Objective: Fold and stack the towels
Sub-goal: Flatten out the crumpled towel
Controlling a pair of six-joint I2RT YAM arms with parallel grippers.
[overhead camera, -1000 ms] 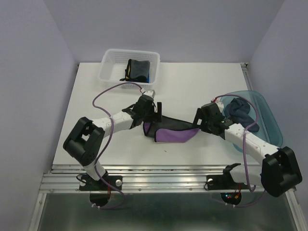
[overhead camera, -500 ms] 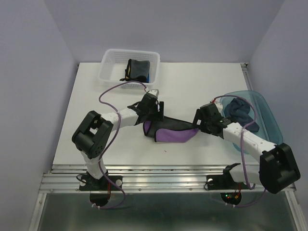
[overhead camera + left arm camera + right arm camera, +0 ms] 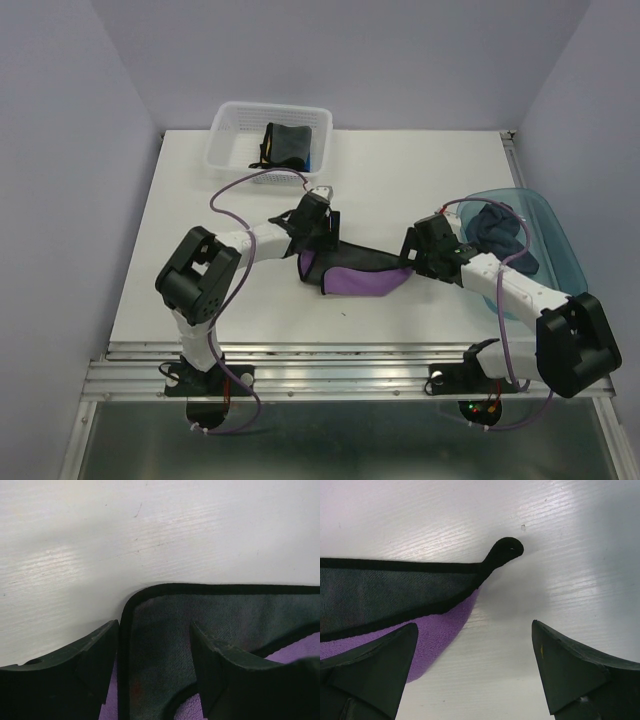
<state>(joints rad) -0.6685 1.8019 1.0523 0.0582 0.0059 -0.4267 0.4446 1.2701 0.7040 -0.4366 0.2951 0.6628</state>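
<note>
A purple towel [image 3: 358,279] with a dark face and black hem lies partly folded at mid-table. My left gripper [image 3: 322,233] is at its left end. In the left wrist view the towel's rounded dark corner [image 3: 225,615] lies between the jaws of the left gripper [image 3: 154,630], which stand apart around it. My right gripper [image 3: 412,250] is at the towel's right end. In the right wrist view the right gripper [image 3: 475,630] is wide open over bare table, and the towel's pointed tip [image 3: 395,590] lies just ahead.
A white mesh basket [image 3: 228,135] at the back left holds folded dark towels [image 3: 285,145] with yellow and blue edges showing. A translucent blue tub [image 3: 555,235] at the right edge holds a crumpled navy-grey towel [image 3: 497,232]. Purple cables loop from both arms.
The left arm's elbow swung right and its jaws narrowed around the towel's left corner. The right arm shifted only slightly and stayed wide open.
</note>
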